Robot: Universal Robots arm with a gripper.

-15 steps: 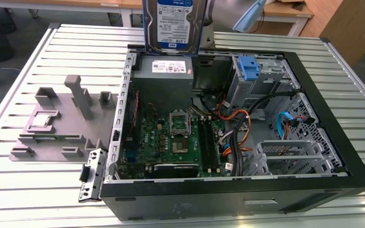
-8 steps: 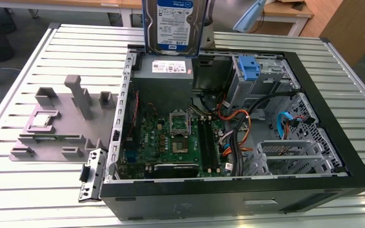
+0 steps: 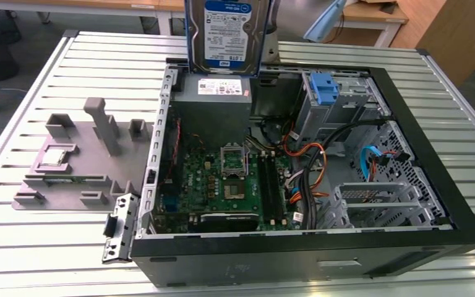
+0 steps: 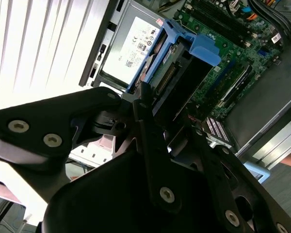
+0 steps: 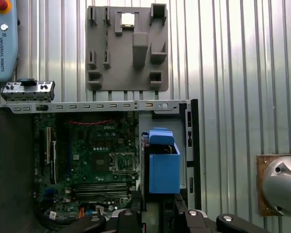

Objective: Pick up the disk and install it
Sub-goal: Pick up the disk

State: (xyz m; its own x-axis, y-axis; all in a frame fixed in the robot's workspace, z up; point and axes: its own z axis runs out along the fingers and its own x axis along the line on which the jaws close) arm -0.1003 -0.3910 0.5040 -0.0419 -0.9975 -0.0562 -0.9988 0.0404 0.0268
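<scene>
While fingers [image 4: 148,131] clamp the disk [image 3: 225,34] upright | lower edge over power supply [image 3: 213,93] | sides unobstructed

I work in a robotics lab. My slotted metal table [image 3: 39,260] carries an open computer case [image 3: 303,247], a grey parts fixture [image 3: 56,192] and a teach pendant [image 5: 2,48].

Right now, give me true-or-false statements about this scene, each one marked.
1. The gripper is clamped on the disk above the open computer case. True.
2. A small square chip sits on the grey fixture plate. True.
3. The disk lies flat on that plate. False: it stands upright over the power supply.
4. The fixture plate sits inside the case. False: it rests on the slatted table beside the case.
</scene>
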